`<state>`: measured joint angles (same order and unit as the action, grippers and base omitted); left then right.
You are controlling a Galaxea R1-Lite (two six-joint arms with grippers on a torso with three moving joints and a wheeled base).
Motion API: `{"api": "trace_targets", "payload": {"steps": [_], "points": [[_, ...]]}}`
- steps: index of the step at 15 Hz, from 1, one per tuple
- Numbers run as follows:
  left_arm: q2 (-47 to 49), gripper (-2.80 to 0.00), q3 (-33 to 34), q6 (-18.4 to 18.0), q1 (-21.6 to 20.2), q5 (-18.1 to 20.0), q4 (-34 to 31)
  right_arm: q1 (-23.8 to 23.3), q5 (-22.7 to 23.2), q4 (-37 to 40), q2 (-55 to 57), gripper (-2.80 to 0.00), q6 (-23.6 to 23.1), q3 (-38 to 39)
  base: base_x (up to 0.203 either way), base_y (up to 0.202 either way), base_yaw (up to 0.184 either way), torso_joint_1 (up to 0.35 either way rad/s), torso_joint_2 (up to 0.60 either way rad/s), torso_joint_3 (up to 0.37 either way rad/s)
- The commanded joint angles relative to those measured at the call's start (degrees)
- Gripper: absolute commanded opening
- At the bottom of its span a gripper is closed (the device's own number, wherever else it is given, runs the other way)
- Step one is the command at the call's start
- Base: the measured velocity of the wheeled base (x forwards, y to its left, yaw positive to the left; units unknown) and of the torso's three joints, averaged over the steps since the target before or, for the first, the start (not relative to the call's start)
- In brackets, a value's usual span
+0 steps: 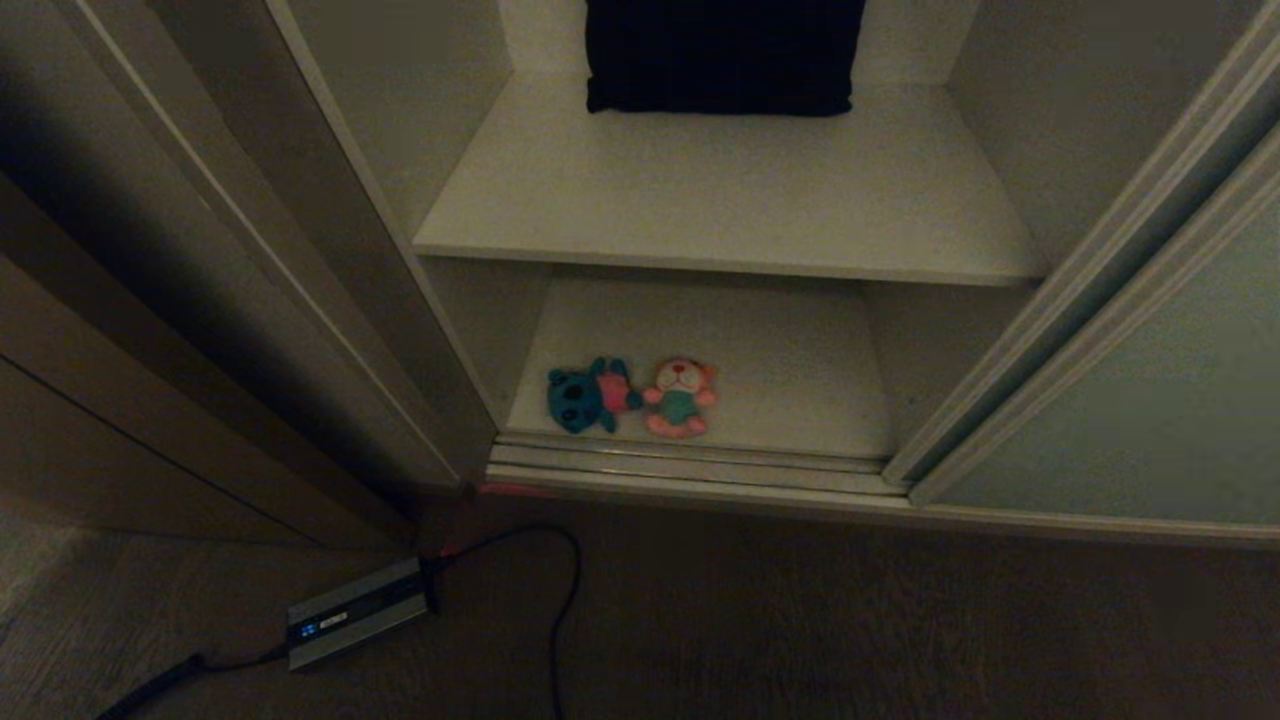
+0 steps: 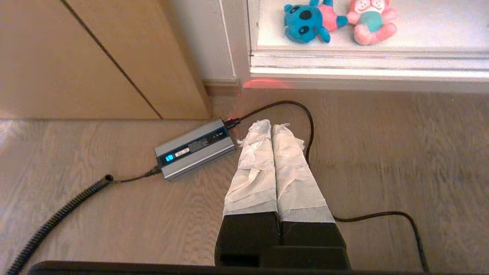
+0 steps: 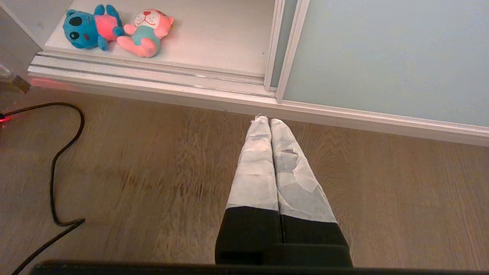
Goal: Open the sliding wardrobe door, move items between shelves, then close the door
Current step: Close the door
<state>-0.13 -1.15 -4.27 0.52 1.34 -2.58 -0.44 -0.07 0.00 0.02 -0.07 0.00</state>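
Observation:
The pale grey-green sliding wardrobe door (image 1: 1130, 400) stands slid to the right, so the compartment is open. On the bottom shelf (image 1: 780, 370) lie the two items side by side near the front edge: a blue plush toy (image 1: 585, 395) in a pink shirt and a pink plush toy (image 1: 680, 397) in a teal shirt. The upper shelf (image 1: 720, 190) holds only a black cushion. My left gripper (image 2: 272, 124) hangs shut and empty over the floor, short of the wardrobe. My right gripper (image 3: 266, 120) is shut and empty too, above the floor near the door's bottom track (image 3: 344, 114).
A grey power adapter (image 1: 358, 611) with a blue light lies on the wooden floor at the left, with a black cable (image 1: 560, 600) looping toward the wardrobe. A brown wood-grain panel (image 1: 150, 400) stands to the left. The black cushion (image 1: 722, 55) leans at the back.

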Motion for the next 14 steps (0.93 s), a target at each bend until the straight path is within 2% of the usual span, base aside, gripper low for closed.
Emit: {"api": "trace_targets", "payload": {"steps": [1, 8, 10, 14], "points": [[0.18, -2.80, 0.00, 0.08, 0.00, -0.02, 0.03, 0.00, 0.06, -0.04, 0.06, -2.80, -0.61, 0.26, 0.000, 0.000, 0.000, 0.000, 0.00, 0.000], [0.13, -2.80, 0.00, 0.14, 0.00, -0.02, 0.03, 0.00, -0.15, 0.41, -0.02, -2.80, -0.46, -0.48, 0.000, 0.000, 0.000, 0.000, 0.00, 0.000], [0.13, -2.80, 0.00, 0.14, 0.00, -0.02, 0.03, 0.03, -1.15, 2.51, 2.07, -2.80, -0.24, -8.09, 0.000, 0.000, 0.000, 0.000, 0.00, 0.000], [0.13, -2.80, 0.00, 0.14, 0.00, -0.02, 0.03, 0.07, -3.02, 16.27, 12.55, -2.80, 1.55, -30.37, 0.000, 0.000, 0.000, 0.000, 0.00, 0.000]]}}
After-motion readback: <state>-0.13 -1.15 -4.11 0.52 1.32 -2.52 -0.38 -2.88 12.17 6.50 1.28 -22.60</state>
